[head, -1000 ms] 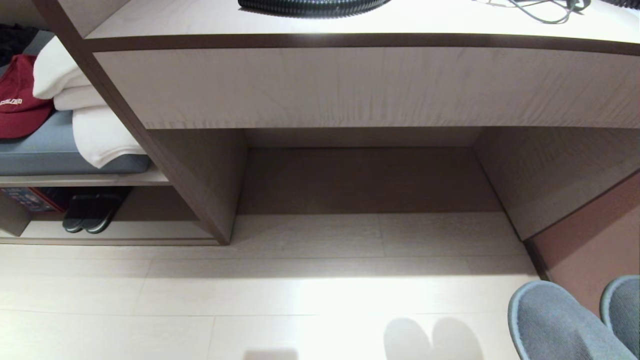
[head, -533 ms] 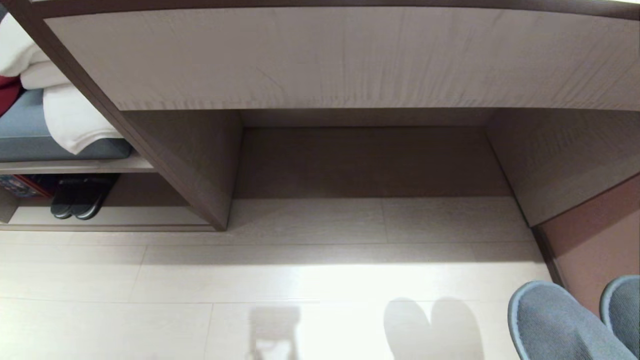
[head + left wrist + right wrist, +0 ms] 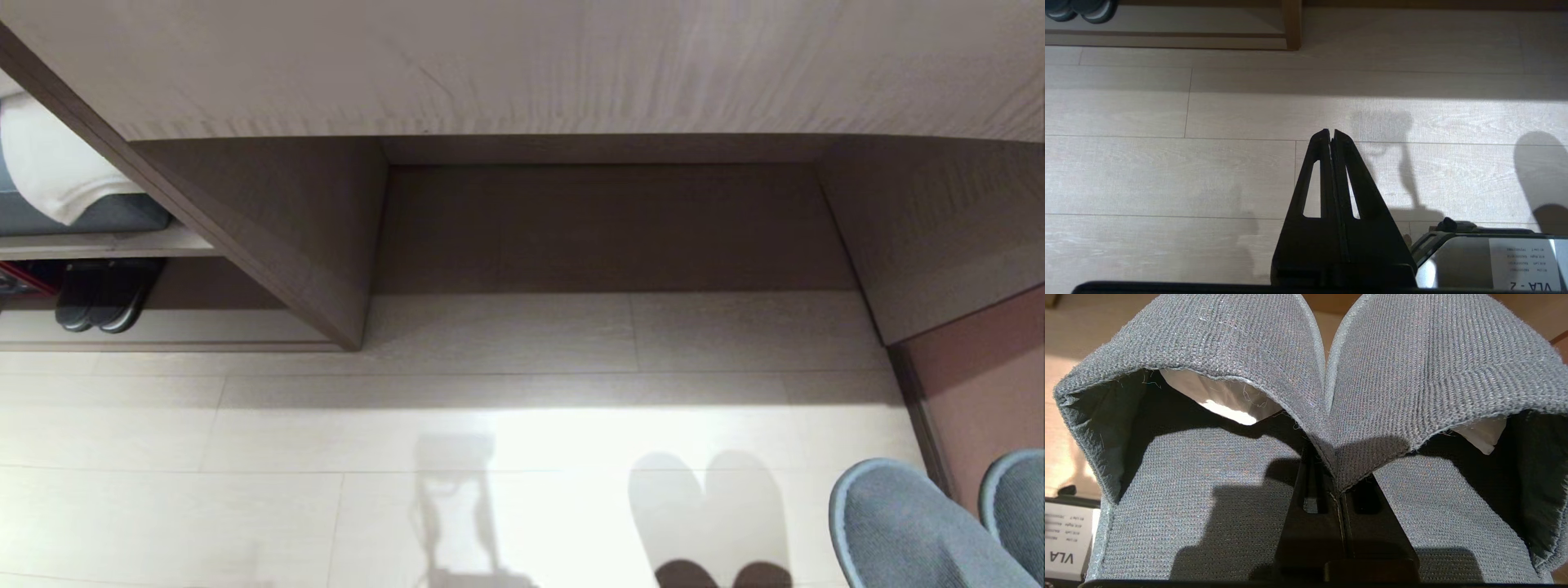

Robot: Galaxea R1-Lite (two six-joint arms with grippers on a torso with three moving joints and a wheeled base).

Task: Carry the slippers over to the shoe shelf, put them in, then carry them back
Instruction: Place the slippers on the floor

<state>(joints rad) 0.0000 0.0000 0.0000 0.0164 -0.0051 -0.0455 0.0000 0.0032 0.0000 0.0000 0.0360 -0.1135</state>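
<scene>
Right end effector (image 3: 1337,498) pinches the slippers' (image 3: 1216,347) touching inner edges.

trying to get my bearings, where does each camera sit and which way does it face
Head: up on the robot, facing forward and down at the floor and shoe shelf; no arm shows, only the carried slippers.
Left wrist: behind the shut left gripper, facing down at the floor.
Right wrist: behind the right gripper, pinching the slippers' inner edges.
Shared: head and left wrist both show a dark pair in the shelf.

Head view steep over floor (image 3: 522,425); wrist views close, low.
</scene>
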